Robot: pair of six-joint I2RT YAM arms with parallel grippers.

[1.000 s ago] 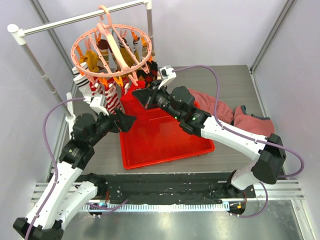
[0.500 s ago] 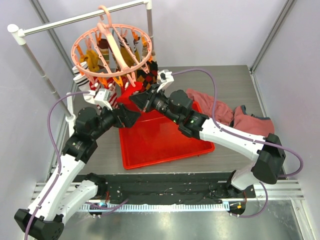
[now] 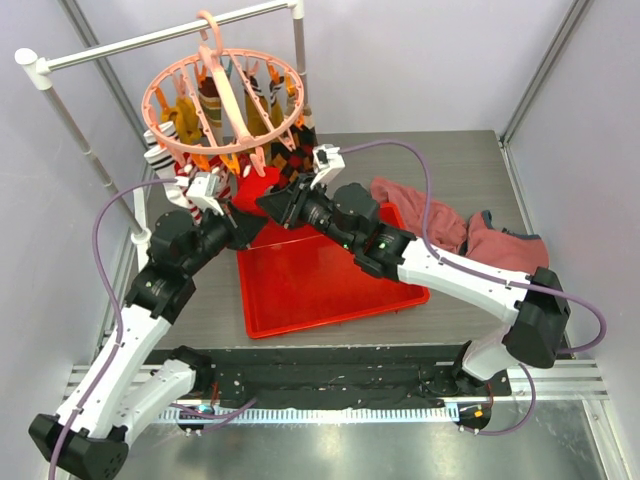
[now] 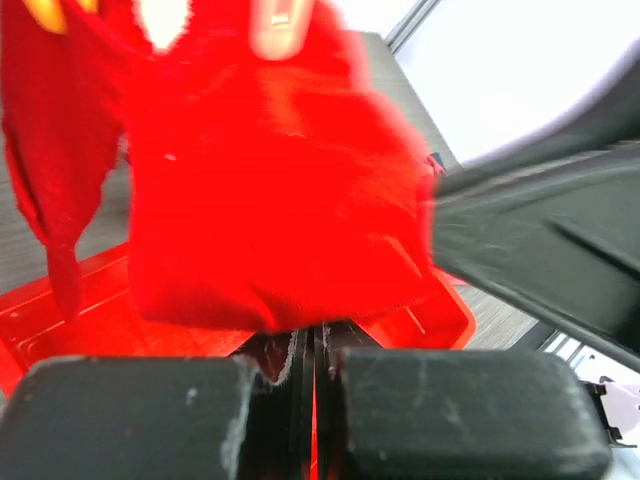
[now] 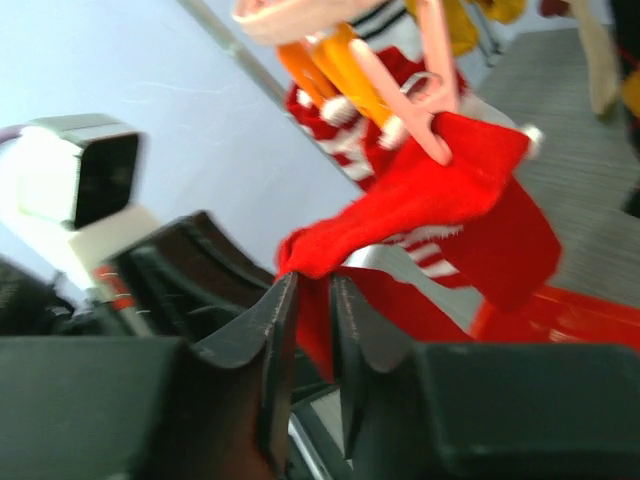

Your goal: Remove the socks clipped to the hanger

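Note:
The salmon-pink round hanger (image 3: 150, 110) hangs from the white rail with several socks (image 3: 185, 118) clipped under it. A red sock (image 3: 252, 193) is stretched from a pink peg (image 5: 440, 130) down toward both grippers. My left gripper (image 3: 243, 226) is shut on the lower edge of this red sock (image 4: 270, 200), its jaws (image 4: 318, 345) pressed together. My right gripper (image 3: 266, 204) faces it from the right. In the right wrist view its jaws (image 5: 312, 285) stand slightly apart, with the tip of the red sock (image 5: 440, 210) hanging between them.
A red tray (image 3: 330, 285) lies under both grippers. A reddish-pink cloth (image 3: 445, 218) is bunched on the table to the right of it. The white rail (image 3: 170, 35) and its posts (image 3: 85, 140) stand at the back left, walls close behind.
Both grippers have moved only slightly. My left gripper, open before, has shut on the red sock. My right gripper's jaws have loosened slightly.

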